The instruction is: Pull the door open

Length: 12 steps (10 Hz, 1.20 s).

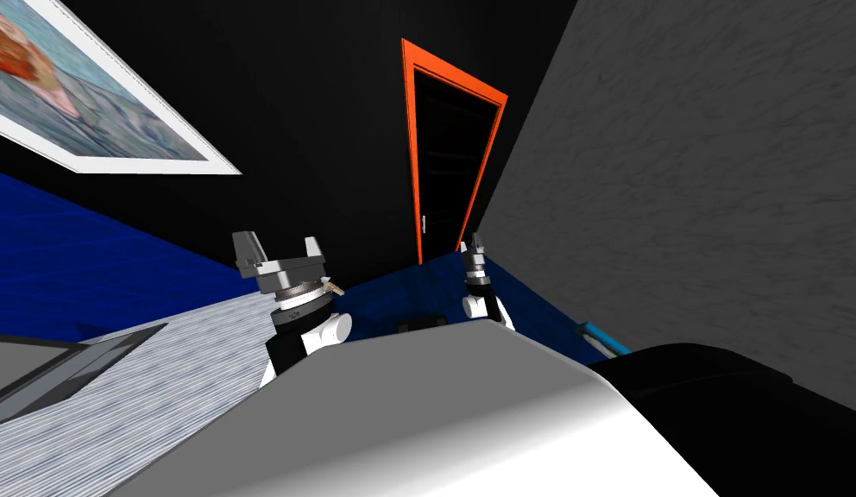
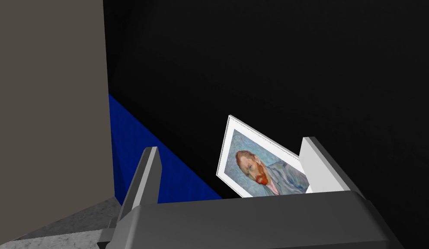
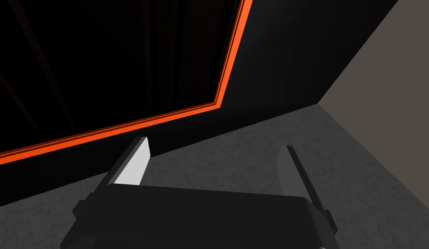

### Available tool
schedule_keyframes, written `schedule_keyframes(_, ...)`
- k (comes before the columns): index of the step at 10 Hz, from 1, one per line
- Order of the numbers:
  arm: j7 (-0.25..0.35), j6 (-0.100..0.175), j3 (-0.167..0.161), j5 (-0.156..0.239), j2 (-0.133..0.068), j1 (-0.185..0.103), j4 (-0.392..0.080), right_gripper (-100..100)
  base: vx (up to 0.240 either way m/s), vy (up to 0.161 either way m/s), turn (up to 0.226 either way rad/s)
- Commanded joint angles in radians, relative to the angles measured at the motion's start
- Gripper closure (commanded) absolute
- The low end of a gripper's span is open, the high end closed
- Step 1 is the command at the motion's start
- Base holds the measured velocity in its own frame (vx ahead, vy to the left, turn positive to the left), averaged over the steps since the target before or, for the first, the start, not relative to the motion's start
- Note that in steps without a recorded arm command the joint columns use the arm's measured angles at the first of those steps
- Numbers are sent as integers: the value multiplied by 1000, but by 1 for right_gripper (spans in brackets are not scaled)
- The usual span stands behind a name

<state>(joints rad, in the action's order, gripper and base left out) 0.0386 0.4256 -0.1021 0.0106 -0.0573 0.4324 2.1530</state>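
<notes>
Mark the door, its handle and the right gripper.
door (image 1: 448, 155): head view, middle of the dark panel.
handle (image 1: 424, 224): head view, middle of the small pale piece at the door's edge.
right gripper (image 3: 216, 145): right wrist view, midway between its open jaws.

The door (image 1: 448, 164) is shown as a dark, almost black panel, set upright in a bright orange frame (image 1: 410, 129) within a black wall. It appears shut. A small pale handle (image 1: 424, 224) is seen low on one edge.
</notes>
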Motion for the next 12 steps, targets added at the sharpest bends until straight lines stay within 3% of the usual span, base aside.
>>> schedule_keyframes(1, 33, 14, -11, 22, -8, -5, -30, -100, 107, -4, 111)
schedule_keyframes(12, 229, 90, -55, 164, -64, -45, -217, -100, 95, -20, 91)
